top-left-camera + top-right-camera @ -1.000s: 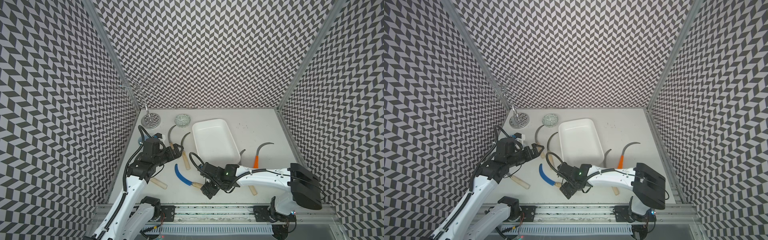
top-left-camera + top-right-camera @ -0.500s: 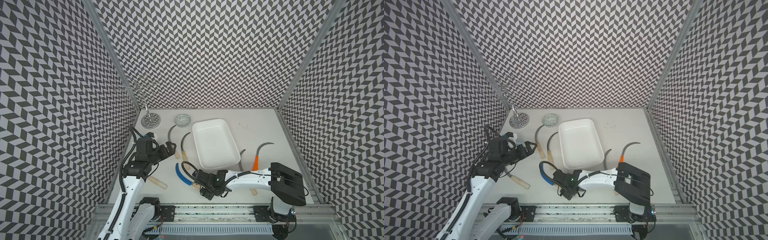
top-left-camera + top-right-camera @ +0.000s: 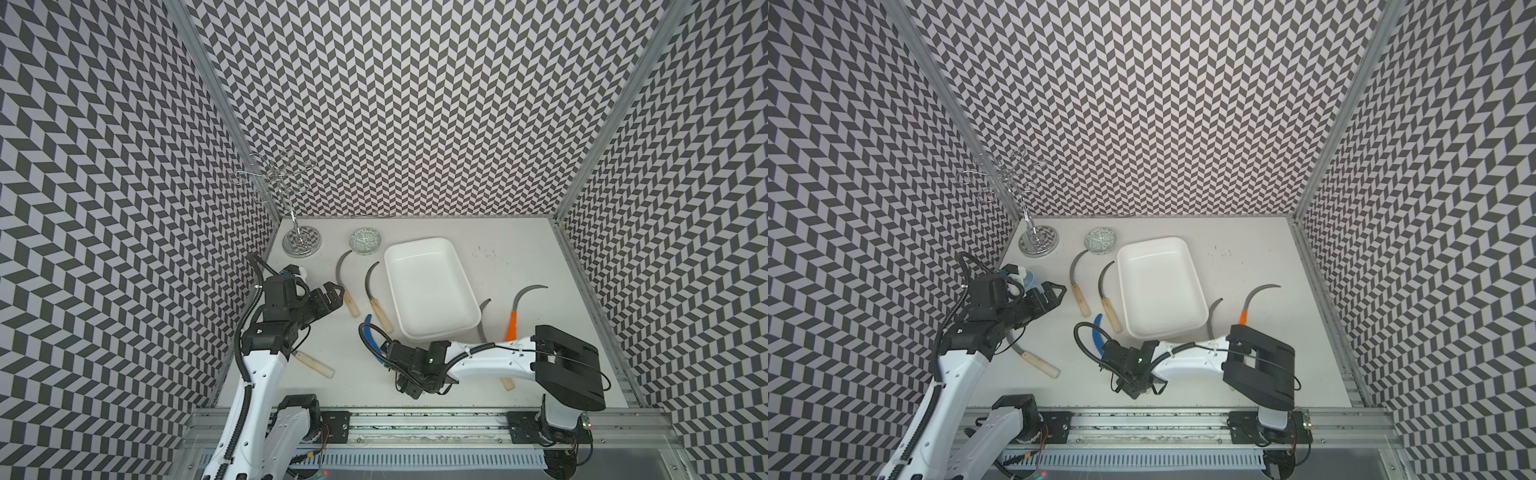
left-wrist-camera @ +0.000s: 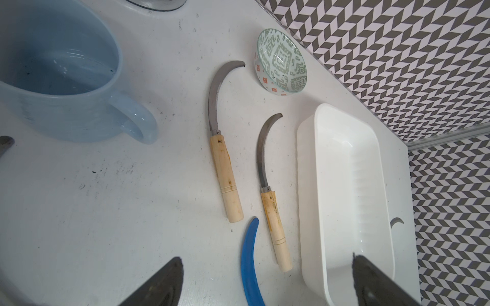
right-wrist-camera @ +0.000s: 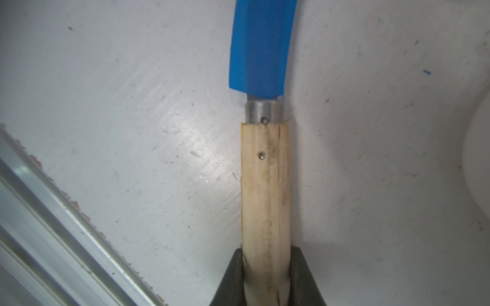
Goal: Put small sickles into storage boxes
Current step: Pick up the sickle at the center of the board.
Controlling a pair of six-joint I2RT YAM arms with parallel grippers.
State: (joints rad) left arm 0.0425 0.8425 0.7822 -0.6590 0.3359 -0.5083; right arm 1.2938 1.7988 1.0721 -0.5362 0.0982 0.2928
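While the right arm (image 3: 490,357) covers its handle in both top views, the blue sickle (image 3: 369,337) shows only its blade. It lies on the table (image 3: 519,257) at 7 o'clock of the white tray (image 3: 415,242). The right gripper (image 3: 419,384) is too dark there to read. Open table lies at 1 o'clock of the tray. The left gripper (image 3: 332,293) hangs released at 9 o'clock.

From the left wrist, the mug (image 4: 66,116) is cut off, and a finger (image 4: 376,286) masks one tray corner.

From the right wrist, both fingers (image 5: 230,280) clench the sickle's pale handle, with the front rail (image 5: 53,225) running near.
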